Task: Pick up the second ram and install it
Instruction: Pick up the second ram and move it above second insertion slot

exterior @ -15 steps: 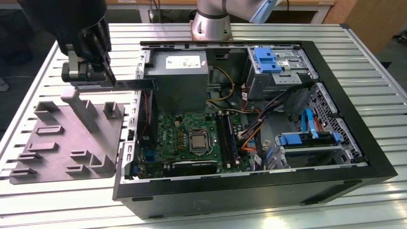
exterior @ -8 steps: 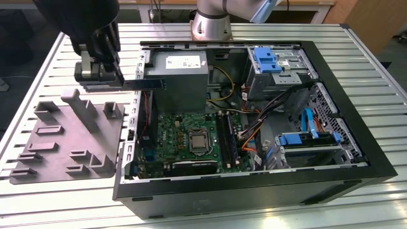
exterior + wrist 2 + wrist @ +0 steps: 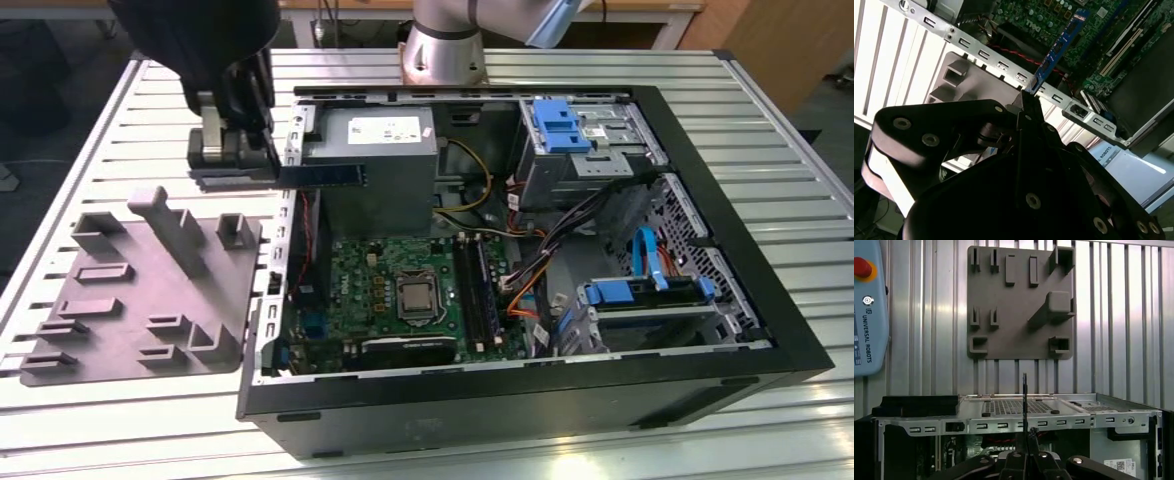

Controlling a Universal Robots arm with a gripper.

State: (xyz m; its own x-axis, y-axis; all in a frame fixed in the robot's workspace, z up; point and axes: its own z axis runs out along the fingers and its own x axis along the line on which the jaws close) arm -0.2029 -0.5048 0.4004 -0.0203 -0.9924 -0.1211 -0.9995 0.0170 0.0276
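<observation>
As the gripper [image 3: 276,168] pinches one slim, flat memory stick [image 3: 330,174] by its end, the stick hangs over the open metal case's [image 3: 534,390] wall, with one grey, blocky plastic tray [image 3: 147,290] alongside on the ribbed table [image 3: 787,180].

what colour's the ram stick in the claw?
The ram stick looks blue; it shows best in the second wrist view.

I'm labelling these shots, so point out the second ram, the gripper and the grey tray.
second ram [image 3: 1060,49]: second wrist view, middle of the board.
gripper [image 3: 1027,98]: second wrist view, between its fingertips.
grey tray [image 3: 1014,330]: first wrist view, bare flat base.
</observation>
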